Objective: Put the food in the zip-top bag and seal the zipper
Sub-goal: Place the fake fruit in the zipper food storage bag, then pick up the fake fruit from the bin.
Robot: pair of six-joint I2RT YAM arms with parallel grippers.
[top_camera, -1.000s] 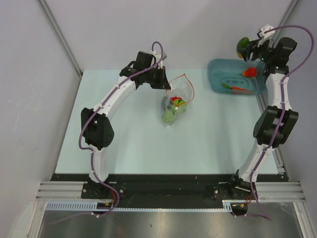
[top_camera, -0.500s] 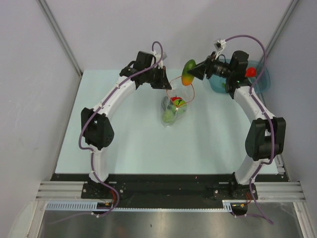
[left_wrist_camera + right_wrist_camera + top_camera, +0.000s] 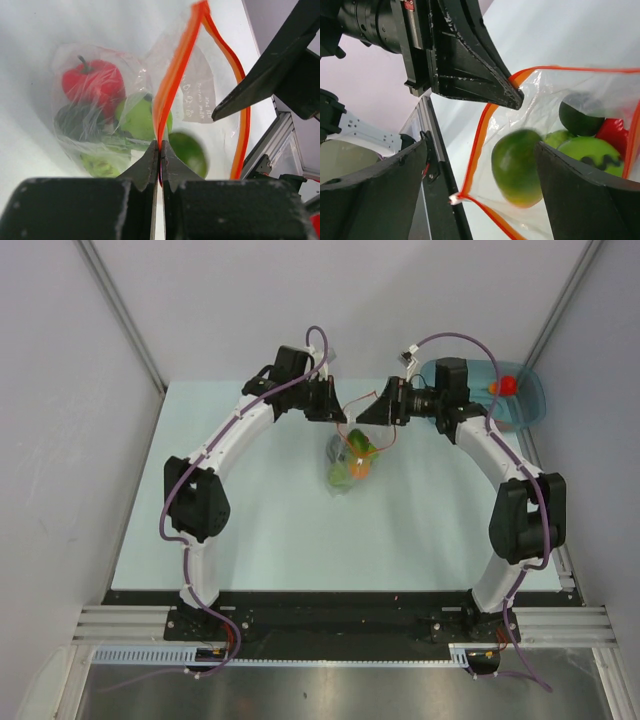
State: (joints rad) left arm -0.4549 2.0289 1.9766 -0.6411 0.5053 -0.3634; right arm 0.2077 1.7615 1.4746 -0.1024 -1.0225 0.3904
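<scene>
The clear zip-top bag [image 3: 348,462] lies mid-table, its mouth lifted and held open. My left gripper [image 3: 335,412] is shut on the red-orange zipper [image 3: 172,80] at one edge of the mouth. Inside the bag lie a red piece [image 3: 95,80], green balls [image 3: 142,119] and a dark green one [image 3: 74,120]. My right gripper [image 3: 481,146] stands open right at the mouth. A green-to-orange fruit [image 3: 517,167] is blurred between the spread fingers [image 3: 590,195], touching neither, inside the zipper loop [image 3: 480,145].
The teal tray [image 3: 525,408] sits at the table's back right corner with a red piece [image 3: 508,386] in it. Grey walls close off the back and both sides. The two grippers' fingers nearly meet above the bag.
My right arm swung left from the tray to the bag's mouth carrying the green-orange fruit, then opened its jaws; the fruit has left them. The left gripper stayed still.
</scene>
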